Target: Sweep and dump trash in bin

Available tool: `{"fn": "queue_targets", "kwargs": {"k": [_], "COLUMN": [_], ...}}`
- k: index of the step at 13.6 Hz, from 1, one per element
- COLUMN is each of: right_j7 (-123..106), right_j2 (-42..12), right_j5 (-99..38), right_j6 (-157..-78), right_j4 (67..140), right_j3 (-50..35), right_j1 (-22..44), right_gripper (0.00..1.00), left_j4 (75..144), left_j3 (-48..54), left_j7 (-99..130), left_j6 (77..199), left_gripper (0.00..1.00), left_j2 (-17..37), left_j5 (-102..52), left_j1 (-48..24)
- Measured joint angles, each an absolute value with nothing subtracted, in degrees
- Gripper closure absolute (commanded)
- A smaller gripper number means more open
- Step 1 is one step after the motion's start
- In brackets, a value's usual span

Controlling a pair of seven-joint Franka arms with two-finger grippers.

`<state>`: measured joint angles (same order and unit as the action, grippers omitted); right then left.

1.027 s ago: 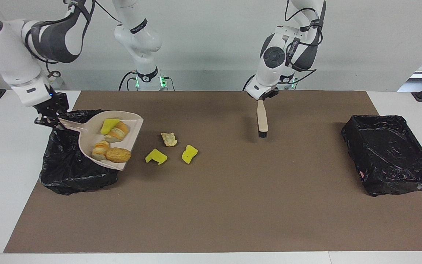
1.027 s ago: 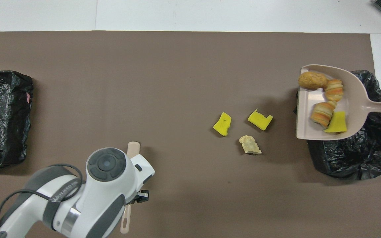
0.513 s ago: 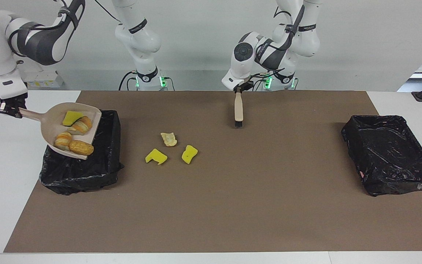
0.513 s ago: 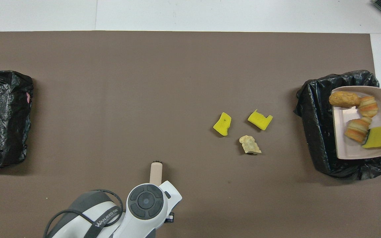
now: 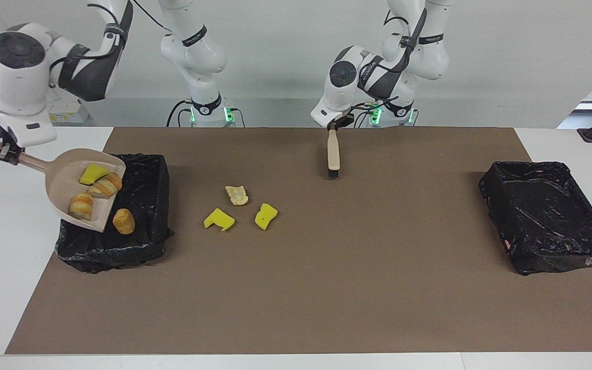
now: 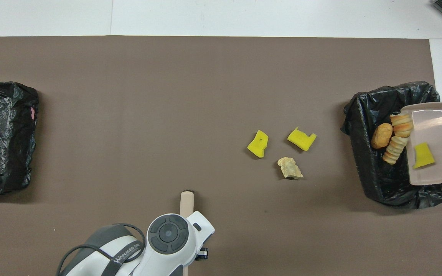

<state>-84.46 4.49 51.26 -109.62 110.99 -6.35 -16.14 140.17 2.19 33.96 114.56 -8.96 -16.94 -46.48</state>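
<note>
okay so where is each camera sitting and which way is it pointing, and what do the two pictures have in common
Facing view: high across the table, facing the robots; both arms show from their bases, the right gripper holding the tilted dustpan over a black bin, the left gripper holding the brush.
Overhead view: above the robots' end, looking steeply down; only the left arm's wrist and a corner of the right arm show.
Shared: both bins, the dustpan, the brush and three scraps on the brown mat.

Dustpan (image 5: 77, 180) tilting over the bin (image 5: 144, 241) at the right arm's end

Three scraps (image 5: 238, 208) lying between both bins, at three o'clock from it in the facing view.
</note>
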Motion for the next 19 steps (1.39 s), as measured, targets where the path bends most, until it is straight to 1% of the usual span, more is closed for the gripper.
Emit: {"fn": "queue_targets", "kwargs": {"k": [2, 4, 5, 6, 9, 11, 13, 16, 19], "right_j7": [-84.5, -84.6, -84.6, -84.6, -80.2, -74.0, -64.6, -44.7, -26.0], "right_j2": [6.0, 7.6, 8.0, 8.3, 8.4, 8.4, 8.4, 8.4, 6.5], "right_j5": [52.0, 51.7, 50.0, 46.2, 34.9, 28.3, 21.9, 13.2, 7.1], "right_j6": [-109.6, -109.2, -108.3, -107.3, -104.2, -102.4, -100.9, -98.1, -97.3], "right_j4": [111.1, 110.7, 110.4, 110.1, 109.9, 109.9, 109.9, 109.5, 108.1], "right_j3": [-6.1, -6.0, -6.0, -6.0, -6.0, -6.0, -6.1, -7.7, -9.4], "right_j1": [-16.6, -17.1, -17.1, -17.1, -17.1, -17.1, -16.9, -16.4, -12.9], "right_gripper": [1.00, 1.00, 1.00, 1.00, 1.00, 1.00, 1.00, 1.00, 1.00], "left_j4": [140.2, 140.2, 140.2, 140.2, 138.6, 135.2, 129.1, 116.2, 106.2], "left_j3": [2.0, 2.0, 2.0, 2.0, 1.7, 1.2, 0.9, 0.5, 0.3], "left_j7": [33.6, 33.6, 33.6, 33.6, 33.6, 31.8, 27.5, 21.1, 16.3], "left_j6": [115.2, 115.7, 115.8, 115.8, 115.9, 115.1, 110.4, 101.6, 97.7], "left_gripper": [0.94, 0.67, 0.45, 0.00, 0.00, 0.00, 0.00, 0.00, 0.00], "left_j2": [-8.5, -7.7, -7.5, -7.4, -7.4, -7.4, -7.8, -8.7, -7.5], "left_j5": [-17.4, -17.5, -17.6, -17.6, -17.6, -17.5, -15.9, -9.2, -5.8], "left_j1": [-46.5, -46.5, -46.5, -46.5, -46.2, -44.0, -39.6, -31.7, -26.5]}}
